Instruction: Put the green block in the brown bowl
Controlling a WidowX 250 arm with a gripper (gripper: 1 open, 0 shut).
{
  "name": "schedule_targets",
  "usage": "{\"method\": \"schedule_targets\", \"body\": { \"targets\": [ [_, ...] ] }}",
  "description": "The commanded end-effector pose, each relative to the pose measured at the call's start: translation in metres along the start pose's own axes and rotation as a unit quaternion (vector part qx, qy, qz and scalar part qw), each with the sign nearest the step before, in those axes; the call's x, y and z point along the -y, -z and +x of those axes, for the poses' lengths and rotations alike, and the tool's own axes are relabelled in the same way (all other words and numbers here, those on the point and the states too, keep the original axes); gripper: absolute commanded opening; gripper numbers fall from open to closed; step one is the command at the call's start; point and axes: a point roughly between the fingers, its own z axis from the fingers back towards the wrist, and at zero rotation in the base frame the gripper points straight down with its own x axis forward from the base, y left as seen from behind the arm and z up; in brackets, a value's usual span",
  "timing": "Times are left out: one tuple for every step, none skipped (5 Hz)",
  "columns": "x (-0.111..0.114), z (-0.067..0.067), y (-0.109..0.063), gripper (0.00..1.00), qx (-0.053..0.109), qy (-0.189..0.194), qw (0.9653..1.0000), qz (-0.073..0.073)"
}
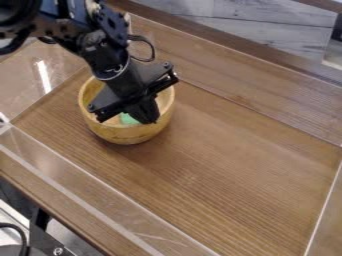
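The brown bowl (pixel 112 133) stands on the wooden table, left of centre. My black gripper (pixel 131 111) reaches down into its hollow from the upper left, fingers together. The green block (pixel 130 120) shows as a light green patch right at the fingertips, low inside the bowl. The fingers hide most of the block, and I cannot tell whether it rests on the bowl's bottom.
The table (pixel 227 150) is a brown wood-grain surface with a clear raised border along its front and left edges. A grey floor and a light wall lie beyond the far edge at the upper right.
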Motion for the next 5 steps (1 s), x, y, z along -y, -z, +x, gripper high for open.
{"method": "schedule_targets", "body": {
  "targets": [
    [0.0044, 0.0018, -0.001, 0.0, 0.009, 0.012, 0.9999, -0.003],
    [0.0045, 0.0006, 0.0006, 0.0, 0.009, 0.017, 0.9998, -0.001],
    [0.0067, 0.0018, -0.0017, 1.0, 0.004, 0.023, 0.9997, 0.0],
    [0.0093, 0.0032, -0.0043, 1.0, -0.002, 0.029, 0.9996, 0.001],
    [0.0109, 0.004, -0.0085, 1.0, -0.004, 0.043, 0.9991, 0.003]
  ]
}}
